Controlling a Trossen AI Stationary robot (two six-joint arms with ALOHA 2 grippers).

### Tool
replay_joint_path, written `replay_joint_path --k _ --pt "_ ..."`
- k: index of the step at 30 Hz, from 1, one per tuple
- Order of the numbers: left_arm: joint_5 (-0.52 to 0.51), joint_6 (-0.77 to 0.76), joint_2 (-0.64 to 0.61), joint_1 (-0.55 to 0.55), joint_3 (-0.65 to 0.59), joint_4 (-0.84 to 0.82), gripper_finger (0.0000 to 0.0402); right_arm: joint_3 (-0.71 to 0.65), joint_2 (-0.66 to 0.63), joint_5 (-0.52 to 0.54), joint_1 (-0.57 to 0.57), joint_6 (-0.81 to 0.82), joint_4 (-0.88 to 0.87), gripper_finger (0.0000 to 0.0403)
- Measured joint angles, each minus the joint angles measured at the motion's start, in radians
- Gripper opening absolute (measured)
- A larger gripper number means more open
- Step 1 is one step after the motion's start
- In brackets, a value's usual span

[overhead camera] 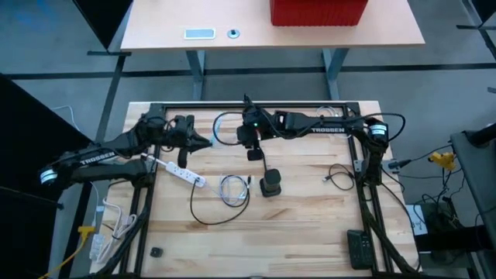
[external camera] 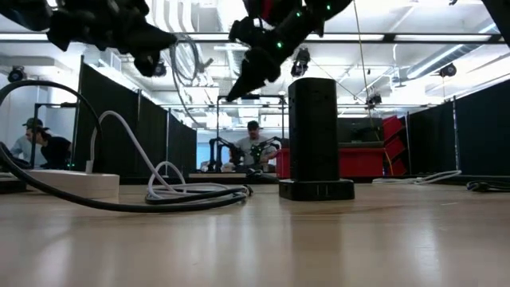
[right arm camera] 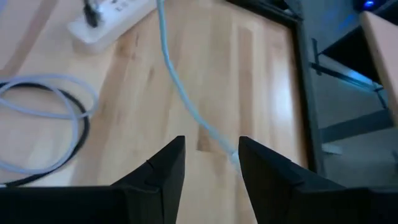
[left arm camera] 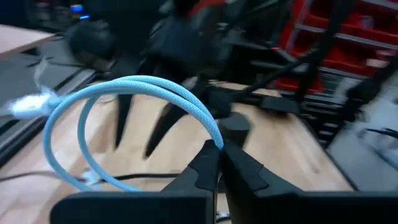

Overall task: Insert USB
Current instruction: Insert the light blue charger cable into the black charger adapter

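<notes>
Above the table's far side, my left gripper point(left arm camera: 219, 149) pinches a light blue braided USB cable point(left arm camera: 134, 87), looped in mid-air. It looks light and floppy; I'd grip near the plug. My right gripper point(right arm camera: 211, 155) hangs open above the table, left of the black charging tower point(overhead camera: 270, 180).

A pale blue braided cable point(left arm camera: 134, 93) loops across the left wrist view's middle, pinched between black fingers point(left arm camera: 205, 171). The table point(overhead camera: 302, 225) is light, striped wood. A white power strip point(overhead camera: 183, 173) lies left of centre in the high view, a black tower point(overhead camera: 270, 180) at centre, a red bin point(overhead camera: 318, 12) at top.
</notes>
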Motion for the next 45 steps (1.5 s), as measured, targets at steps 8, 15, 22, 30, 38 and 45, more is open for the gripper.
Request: replay_joint_path --k 8,15,22,30,38,45 --pt "0.156 0.098 -0.036 -0.038 -0.002 -0.008 0.0001 -0.007 -0.001 -0.019 -0.001 0.071 0.141 0.0123" --pt "0.216 0.198 -0.071 -0.064 -0.002 -0.042 0.0001 -0.007 -0.036 -0.185 -0.006 0.157 0.231 0.0123" --pt "0.221 0.233 -0.073 -0.071 -0.003 -0.063 0.0001 -0.006 -0.086 -0.055 0.011 0.042 0.223 0.0134" --pt "0.092 0.188 -0.02 -0.07 -0.005 -0.064 0.0001 -0.006 -0.103 0.143 0.087 -0.272 0.221 0.0149" --pt "0.092 0.19 0.006 -0.07 -0.005 -0.059 0.0001 -0.006 -0.1 0.333 0.155 -0.559 0.252 0.0139" --pt "0.094 0.185 0.005 -0.071 -0.005 -0.055 0.0001 -0.006 -0.054 0.349 0.158 -0.705 0.324 0.0134"
